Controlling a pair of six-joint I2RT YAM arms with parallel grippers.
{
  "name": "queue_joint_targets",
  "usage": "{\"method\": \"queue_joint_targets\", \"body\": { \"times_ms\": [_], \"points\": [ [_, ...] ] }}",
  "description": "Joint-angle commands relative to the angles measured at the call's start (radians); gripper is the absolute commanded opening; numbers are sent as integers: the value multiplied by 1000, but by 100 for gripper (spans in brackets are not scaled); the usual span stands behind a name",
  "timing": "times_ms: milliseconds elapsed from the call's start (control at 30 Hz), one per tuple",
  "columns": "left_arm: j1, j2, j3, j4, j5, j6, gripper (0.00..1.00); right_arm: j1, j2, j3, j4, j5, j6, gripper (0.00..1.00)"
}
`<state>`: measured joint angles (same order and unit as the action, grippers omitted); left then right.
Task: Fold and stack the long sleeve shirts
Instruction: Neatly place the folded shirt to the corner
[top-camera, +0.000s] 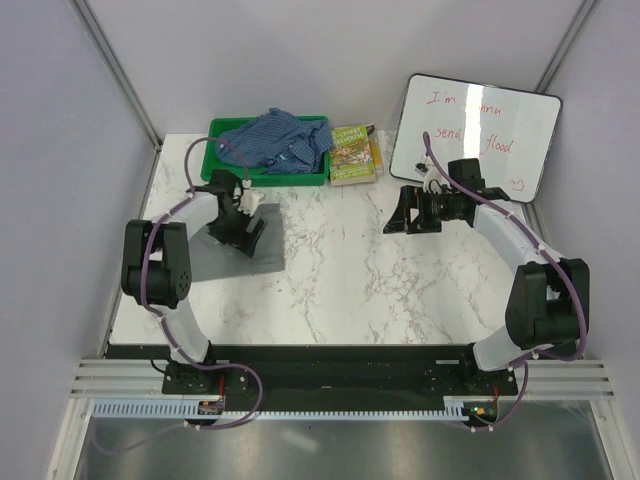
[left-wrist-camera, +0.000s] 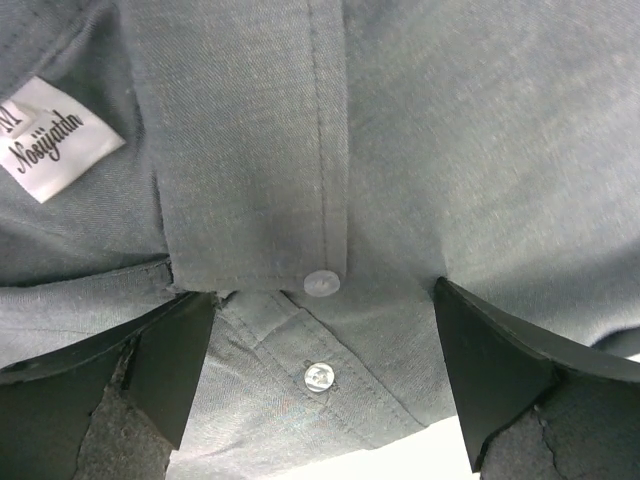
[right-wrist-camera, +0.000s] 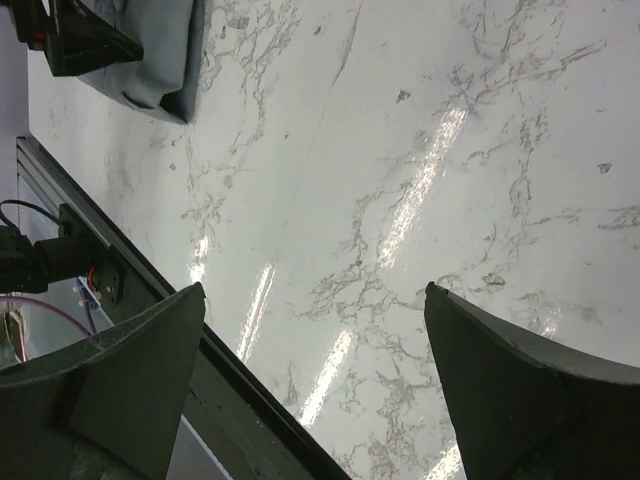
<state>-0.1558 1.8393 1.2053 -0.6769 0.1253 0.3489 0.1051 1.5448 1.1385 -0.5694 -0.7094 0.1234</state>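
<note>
Grey shirt (top-camera: 268, 256) folded near the worktop's (top-camera: 350, 290) left edge, under the left claw (top-camera: 238, 228), spread wide, gripping nothing. Blue checked shirt (top-camera: 275, 140) heaped in green tray (top-camera: 222, 172) at far edge. Right claw (top-camera: 404, 216) likewise wide, toward right edge.

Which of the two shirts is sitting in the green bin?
The crumpled blue checked shirt; the plain grey shirt lies flat on the marble table instead.

Grey shirt (top-camera: 262, 255) lies folded flat into a small rectangle at nine o'clock on the table (top-camera: 350, 290). Its button placket faces up, showing two pale buttons (left-wrist-camera: 322, 282) and a white neck label (left-wrist-camera: 50, 140). Blue checked shirt (top-camera: 278, 140) sits crumpled in the green bin (top-camera: 280, 180) at eleven o'clock.
</note>
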Motion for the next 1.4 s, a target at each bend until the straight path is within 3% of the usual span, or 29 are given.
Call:
{"method": "queue_joint_targets", "body": {
  "times_ms": [0,133,300,667,1033,1133,1233,1267,1367],
  "points": [
    [154,115,-50,-167,0,381,99,-16,0,50,-9,-25,-33,98],
    [271,169,3,-200,-73,573,99,-22,-5,52,-21,-33,-50,98],
    [338,212,63,-219,-79,619,99,-30,-5,66,-43,-33,-67,98],
    [427,347,298,-297,-47,444,99,-39,-6,64,-58,-33,-79,98],
    [429,278,315,-303,-49,495,99,-38,8,84,-58,-59,-73,98],
    [412,223,425,-311,-110,507,99,-39,0,125,-66,-68,-76,98],
    [397,176,719,-410,-135,496,99,-39,8,182,-92,-61,-91,98],
    [392,185,932,-461,-90,484,99,-39,12,234,-119,-61,-112,98],
    [328,193,1214,-582,-120,441,99,-44,23,348,-168,-38,-166,98]
  ]
}}
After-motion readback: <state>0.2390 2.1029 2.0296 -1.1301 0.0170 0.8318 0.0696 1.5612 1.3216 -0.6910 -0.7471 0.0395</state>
